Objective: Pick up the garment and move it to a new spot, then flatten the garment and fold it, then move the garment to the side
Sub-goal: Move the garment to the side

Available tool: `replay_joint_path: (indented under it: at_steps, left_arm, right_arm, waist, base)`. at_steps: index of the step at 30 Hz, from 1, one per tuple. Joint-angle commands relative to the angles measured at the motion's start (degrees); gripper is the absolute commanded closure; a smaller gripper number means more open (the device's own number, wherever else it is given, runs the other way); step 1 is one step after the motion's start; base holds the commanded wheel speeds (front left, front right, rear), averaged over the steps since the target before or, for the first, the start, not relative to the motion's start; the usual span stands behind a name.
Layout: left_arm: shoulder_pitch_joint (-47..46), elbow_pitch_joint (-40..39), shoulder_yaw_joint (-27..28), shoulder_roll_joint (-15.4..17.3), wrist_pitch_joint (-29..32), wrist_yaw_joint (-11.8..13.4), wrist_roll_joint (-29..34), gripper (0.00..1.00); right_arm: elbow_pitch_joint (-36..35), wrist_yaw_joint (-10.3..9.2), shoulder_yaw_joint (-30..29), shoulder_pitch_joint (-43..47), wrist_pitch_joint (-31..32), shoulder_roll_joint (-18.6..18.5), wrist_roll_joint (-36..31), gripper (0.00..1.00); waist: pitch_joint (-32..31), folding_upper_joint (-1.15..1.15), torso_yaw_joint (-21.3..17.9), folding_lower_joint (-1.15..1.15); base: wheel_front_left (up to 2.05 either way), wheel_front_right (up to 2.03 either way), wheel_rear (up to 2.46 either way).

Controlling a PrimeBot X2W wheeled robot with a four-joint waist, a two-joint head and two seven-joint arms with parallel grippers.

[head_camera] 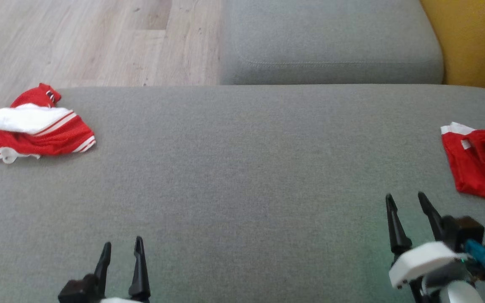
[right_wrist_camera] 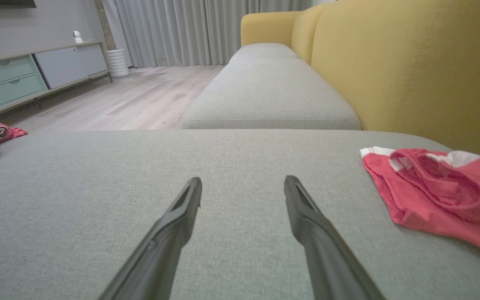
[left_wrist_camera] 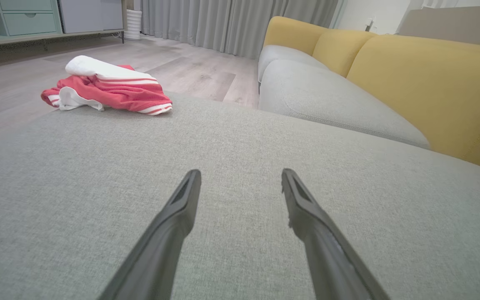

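Head view: both grippers empty over the grey sofa, one red garment out at each side

Left gripper point(head_camera: 123, 242) sits low on the left and right gripper point(head_camera: 405, 195) low on the right. Both have their jaws spread wide with nothing between them, fingers pointing across the bare seat cushion point(head_camera: 242, 168). The red-and-white garment point(head_camera: 40, 130) lies bundled at the cushion's far left corner, right by the wood floor point(head_camera: 78, 38) and well apart from the left gripper. The crumpled red garment point(head_camera: 482, 168) lies at the right edge below the yellow backrest point(head_camera: 474, 38), near the right gripper but not touching it.
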Motion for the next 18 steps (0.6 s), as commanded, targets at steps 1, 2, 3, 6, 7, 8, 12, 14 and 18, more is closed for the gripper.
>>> replay_joint_path:
  at_steps: [1,2,3,6,7,8,12,14,18]
  left_arm:
    - [-1.4,-1.2,1.8,0.4,-0.7,-0.1,-0.4,0.00]
    - [-1.1,-1.2,1.8,0.4,-0.7,0.0,-0.5,0.00]
    - [-0.8,-1.1,1.9,0.3,-0.8,0.0,-0.6,0.00]
    - [-0.7,-0.7,1.9,0.3,-0.9,0.0,-0.7,0.00]
    - [-0.8,-0.6,1.8,0.3,-0.9,0.0,-0.6,0.00]
    - [-0.8,-0.6,1.8,0.3,-0.9,0.0,-0.6,0.00]
    - [-1.5,-0.1,1.3,0.2,-1.0,-0.3,-0.3,0.00]
    - [-1.8,-0.1,1.1,0.3,-1.0,-0.3,-0.2,0.00]
    - [-2.1,-0.2,1.0,0.5,-0.9,-0.3,0.0,0.00]
  right_arm:
    - [-3.9,0.37,1.8,-0.7,0.2,-0.3,1.0,0.00]
    - [-4.6,0.37,2.0,0.0,0.4,-0.3,1.4,0.00]
    - [-5.2,0.37,2.2,0.6,0.5,-0.3,1.8,0.00]
    - [-6.2,0.37,3.0,1.8,0.7,-0.3,3.3,0.00]
    - [-6.4,0.37,3.1,2.1,0.7,-0.3,3.4,0.00]
    - [-6.4,0.37,3.1,2.1,0.7,-0.3,3.4,0.00]
    - [-6.8,0.37,3.8,3.6,0.7,-0.3,4.0,0.00]
    - [-6.8,0.37,3.8,4.2,0.5,-0.3,4.1,0.00]
    - [-6.7,0.37,4.1,4.8,0.4,-0.3,4.6,0.00]
  waist:
    - [-0.3,0.00,-0.3,0.00]
    - [-0.5,0.00,-0.4,0.00]
    - [-0.6,0.00,-0.4,0.00]
    - [-0.8,0.00,-0.5,0.00]
    - [-0.9,0.00,-0.4,0.00]
    - [-0.9,0.00,-0.4,0.00]
    - [-1.2,0.00,-0.1,0.00]
    - [-1.3,0.00,0.1,0.00]
    - [-1.5,0.00,0.1,0.00]
  base:
    - [0.00,0.00,0.00]
    - [0.00,0.00,0.00]
    - [0.00,0.00,0.00]
    - [0.00,0.00,0.00]
    - [0.00,0.00,0.00]
    - [0.00,0.00,0.00]
    - [0.00,0.00,0.00]
    - [0.00,0.00,0.00]
    - [0.00,0.00,0.00]
